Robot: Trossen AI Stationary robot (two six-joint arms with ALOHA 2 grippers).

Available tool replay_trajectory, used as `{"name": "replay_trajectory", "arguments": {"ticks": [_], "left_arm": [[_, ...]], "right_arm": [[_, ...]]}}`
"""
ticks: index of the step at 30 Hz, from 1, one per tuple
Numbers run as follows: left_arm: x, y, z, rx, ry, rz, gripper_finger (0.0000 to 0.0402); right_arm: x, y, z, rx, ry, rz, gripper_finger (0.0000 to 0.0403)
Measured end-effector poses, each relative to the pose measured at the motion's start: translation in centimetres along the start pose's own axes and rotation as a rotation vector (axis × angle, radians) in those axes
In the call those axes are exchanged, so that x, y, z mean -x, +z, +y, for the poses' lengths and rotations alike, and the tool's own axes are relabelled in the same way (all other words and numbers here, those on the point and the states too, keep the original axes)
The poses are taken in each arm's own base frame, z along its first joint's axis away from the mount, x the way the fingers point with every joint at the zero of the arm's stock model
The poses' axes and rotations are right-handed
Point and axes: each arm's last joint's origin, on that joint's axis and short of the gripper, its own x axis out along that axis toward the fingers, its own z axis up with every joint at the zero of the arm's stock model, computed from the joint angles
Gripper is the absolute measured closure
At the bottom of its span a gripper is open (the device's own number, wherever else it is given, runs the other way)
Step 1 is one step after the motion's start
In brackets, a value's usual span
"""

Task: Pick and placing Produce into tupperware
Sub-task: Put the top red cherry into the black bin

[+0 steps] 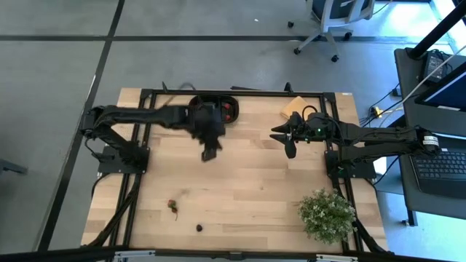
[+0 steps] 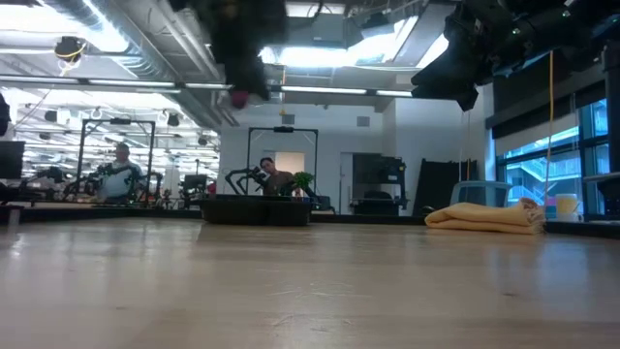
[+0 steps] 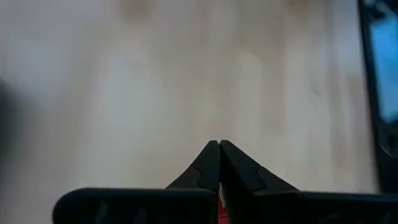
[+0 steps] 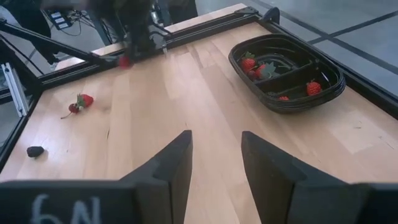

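Above table (image 1: 247,189), left arm (image 1: 145,116) raised, extended.

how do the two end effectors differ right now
The left end effector is shut on a red fruit, fingertips together; the right end effector stands open and empty. The left hangs beside the black container; the right waits near the tan pad. Both are off the table.

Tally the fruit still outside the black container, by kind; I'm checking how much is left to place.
Held strawberry, in the left gripper: 1
Loose strawberry: 1
Dark-red piece beside it: 1
Black berry: 1
Total: 4
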Motion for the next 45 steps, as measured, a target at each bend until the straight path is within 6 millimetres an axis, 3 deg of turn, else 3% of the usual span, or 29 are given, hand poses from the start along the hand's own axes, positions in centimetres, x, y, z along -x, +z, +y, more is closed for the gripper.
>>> {"name": "replay_trajectory", "arguments": {"ticks": [4, 8, 16, 21, 26, 36, 45], "left_arm": [[3.1, 2.9, 1.9, -0.05, 0.167, -0.137, 0.0401], [5.9, 4.4, 4.9, -0.071, 0.356, -0.225, 0.0401], [9.1, 4.1, 12.7, 0.094, 0.444, -0.403, 0.0401], [8.5, 2.9, 15.4, 0.127, 0.452, -0.511, 0.0401], [6.2, 0.7, 16.9, 0.17, 0.458, -0.555, 0.0401], [2.3, -4.4, 18.6, 0.274, 0.539, -0.587, 0.0401], [-0.1, -8.2, 18.6, 0.337, 0.579, -0.496, 0.0402]], "right_arm": [[0.0, -0.1, 0.0, 0.002, -0.003, 0.015, 0.0262], [0.0, -0.5, -0.1, 0.003, -0.01, 0.048, 0.0262], [0.1, -1.0, -0.2, 0.01, -0.023, 0.103, 0.0262], [0.0, -1.0, -0.2, 0.05, -0.021, 0.102, 0.0262], [0.0, -1.0, -0.2, 0.055, -0.026, 0.1, 0.0262], [0.1, -0.9, -0.3, 0.056, -0.04, 0.096, 0.0262], [0.0, -0.8, -0.4, 0.06, -0.103, 0.075, 0.0262]]}}
